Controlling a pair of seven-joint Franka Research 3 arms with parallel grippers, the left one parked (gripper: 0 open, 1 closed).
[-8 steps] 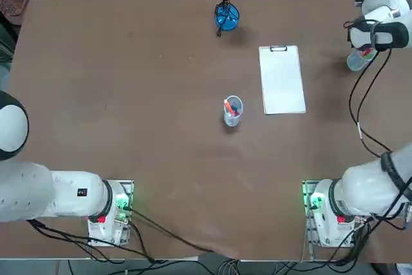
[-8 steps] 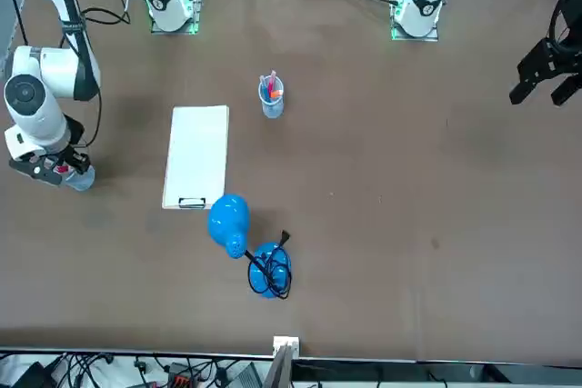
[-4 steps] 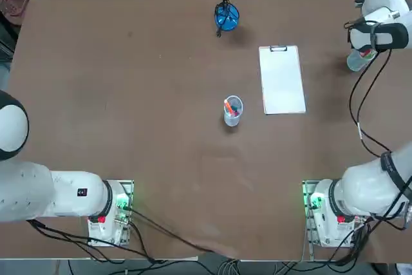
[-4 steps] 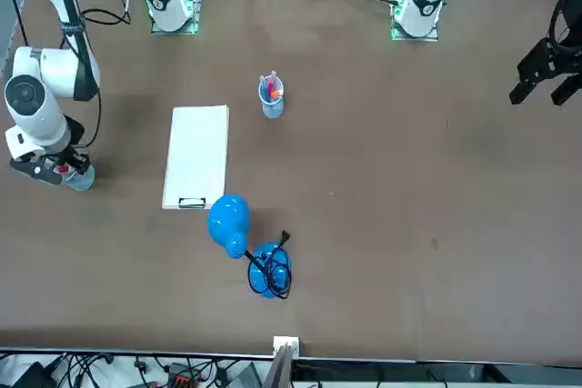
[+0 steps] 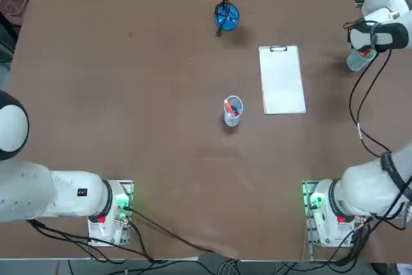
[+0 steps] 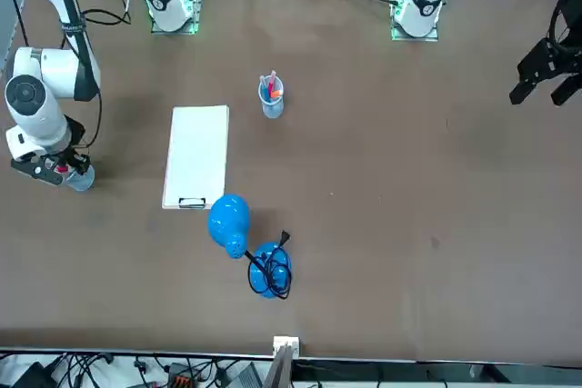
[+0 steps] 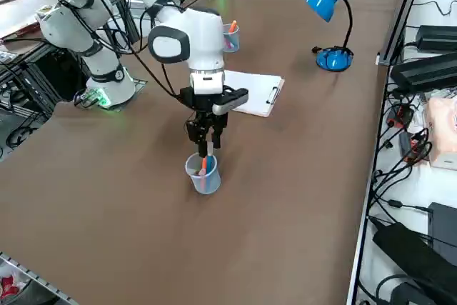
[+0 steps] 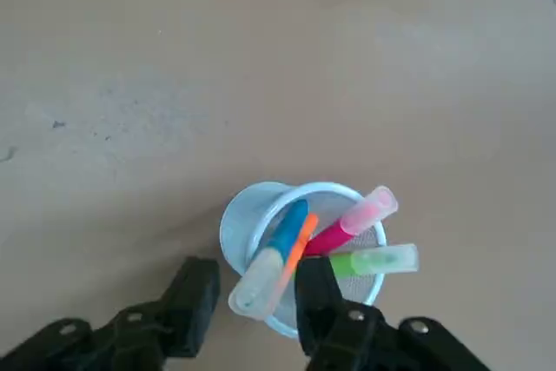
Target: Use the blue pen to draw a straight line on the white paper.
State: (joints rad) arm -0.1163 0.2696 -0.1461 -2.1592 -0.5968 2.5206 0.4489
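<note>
Clear plastic, light and unanchored, the cup (image 8: 236, 219) is the biggest worry: it stands on bare tabletop right under the right gripper (image 8: 256, 282), and I judge a lopsided squeeze or a slanted lift could tip it or drag it along. The gripper points down at a slant over it, fingers (image 8: 195, 297) apart, one on each side of the blue pen (image 8: 283, 230), neither visibly pressing on it yet. The pen leans out over the rim, so the pads may meet it off-centre and let it twist or slip.

The orange pen (image 8: 298, 249) lies touching the blue one. A closing finger could catch both, and the wrong one would rise too. The pink pen (image 8: 358, 216) and green pen (image 8: 375, 260) lean the other way, near the other finger, and could be knocked.

The table (image 5: 129, 94) is a wide matt brown top, mostly bare. The paper (image 5: 281, 83) lies flat near the middle, clip (image 5: 278, 48) at its far end, well apart from the gripper's cup. A blue lamp (image 5: 226, 16) stands at the far edge, and a second cup (image 5: 232, 111) of pens sits just beside the paper. Beyond the table's edge run shelves with cables (image 7: 400, 141) and black boxes.
</note>
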